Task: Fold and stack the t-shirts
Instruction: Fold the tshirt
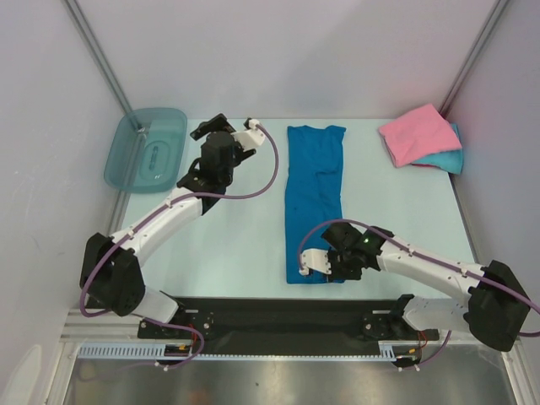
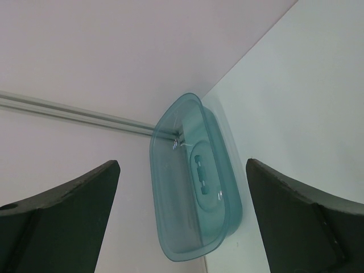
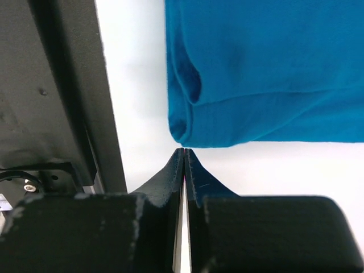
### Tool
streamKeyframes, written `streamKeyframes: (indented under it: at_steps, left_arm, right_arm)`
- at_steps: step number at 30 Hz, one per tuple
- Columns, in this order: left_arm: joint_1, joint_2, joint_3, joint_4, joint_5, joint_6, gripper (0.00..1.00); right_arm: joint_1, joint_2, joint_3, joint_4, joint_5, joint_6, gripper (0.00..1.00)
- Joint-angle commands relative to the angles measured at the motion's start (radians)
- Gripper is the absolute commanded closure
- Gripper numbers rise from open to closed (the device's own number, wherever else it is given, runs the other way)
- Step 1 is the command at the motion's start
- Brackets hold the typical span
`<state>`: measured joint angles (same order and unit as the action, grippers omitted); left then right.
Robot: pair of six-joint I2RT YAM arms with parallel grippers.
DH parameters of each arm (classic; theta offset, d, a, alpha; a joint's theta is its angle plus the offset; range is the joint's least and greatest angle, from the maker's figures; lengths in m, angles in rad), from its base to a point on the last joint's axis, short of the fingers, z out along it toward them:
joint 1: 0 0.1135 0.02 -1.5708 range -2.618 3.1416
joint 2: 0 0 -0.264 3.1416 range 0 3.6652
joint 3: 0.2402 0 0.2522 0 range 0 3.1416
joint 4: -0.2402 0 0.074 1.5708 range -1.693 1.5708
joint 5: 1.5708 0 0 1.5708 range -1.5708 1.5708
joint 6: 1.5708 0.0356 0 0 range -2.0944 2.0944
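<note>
The deep blue t-shirt (image 1: 314, 198) lies as a long narrow strip down the table's middle, collar at the far end. My right gripper (image 1: 336, 272) is at its near right corner. In the right wrist view the fingertips of that gripper (image 3: 183, 151) are pressed together just below the blue hem (image 3: 261, 68), with no cloth between them. A folded pink t-shirt (image 1: 413, 133) rests on a turquoise one (image 1: 449, 159) at the far right. My left gripper (image 1: 211, 125) hovers at the far left, open and empty (image 2: 182, 166), facing the bin.
A translucent teal bin (image 1: 145, 148) (image 2: 193, 182) sits in the far left corner against the wall. The black base rail (image 1: 278, 316) (image 3: 62, 85) runs along the near edge, close beside the right gripper. White walls enclose the table on three sides.
</note>
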<state>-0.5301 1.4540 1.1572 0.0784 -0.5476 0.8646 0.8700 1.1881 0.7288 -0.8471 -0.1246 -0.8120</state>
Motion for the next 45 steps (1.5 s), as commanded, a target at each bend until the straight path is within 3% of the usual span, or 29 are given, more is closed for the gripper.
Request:
streamKeyframes:
  at_steps: [1, 3, 7, 14, 29, 35, 37, 40, 41, 45]
  left_arm:
    - [-0.011, 0.009, 0.05, 0.035, -0.011, -0.016, 0.0]
    - [-0.011, 0.011, 0.058, 0.035, -0.011, -0.015, 0.0]
    - [-0.011, 0.008, 0.061, 0.037, -0.006, -0.009, 0.0]
    - [-0.011, 0.014, 0.058, 0.047, -0.009, -0.001, 0.0]
    - [-0.011, 0.008, 0.027, 0.083, -0.015, 0.01, 0.0]
    - [-0.011, 0.0, 0.024, 0.075, -0.02, 0.002, 0.0]
    - [-0.011, -0.001, 0.027, 0.075, -0.023, -0.001, 0.0]
    - [-0.011, -0.004, 0.026, 0.075, -0.025, -0.003, 0.0]
    - [-0.011, -0.003, 0.027, 0.075, -0.026, -0.007, 0.0]
    - [-0.011, 0.002, 0.027, 0.089, -0.025, -0.007, 0.0]
  right_arm:
    - [-0.028, -0.018, 0.035, -0.027, -0.017, 0.001, 0.96]
    - [-0.029, -0.025, 0.029, -0.015, -0.01, 0.0, 1.0]
    - [-0.048, -0.01, 0.086, 0.016, -0.004, 0.02, 1.0]
    - [-0.048, 0.037, 0.038, 0.124, 0.016, -0.016, 1.0]
    - [-0.092, -0.01, -0.117, 0.089, -0.014, 0.0, 1.0]
    - [-0.115, 0.007, 0.026, 0.05, 0.02, 0.022, 1.0]
    - [-0.114, 0.022, 0.138, 0.039, 0.01, 0.045, 0.94]
    - [-0.079, 0.05, 0.253, 0.026, -0.016, 0.065, 0.61]
    - [-0.063, 0.059, 0.267, 0.028, -0.018, 0.062, 0.44]
    - [0.017, 0.091, 0.255, 0.048, -0.014, 0.005, 0.3]
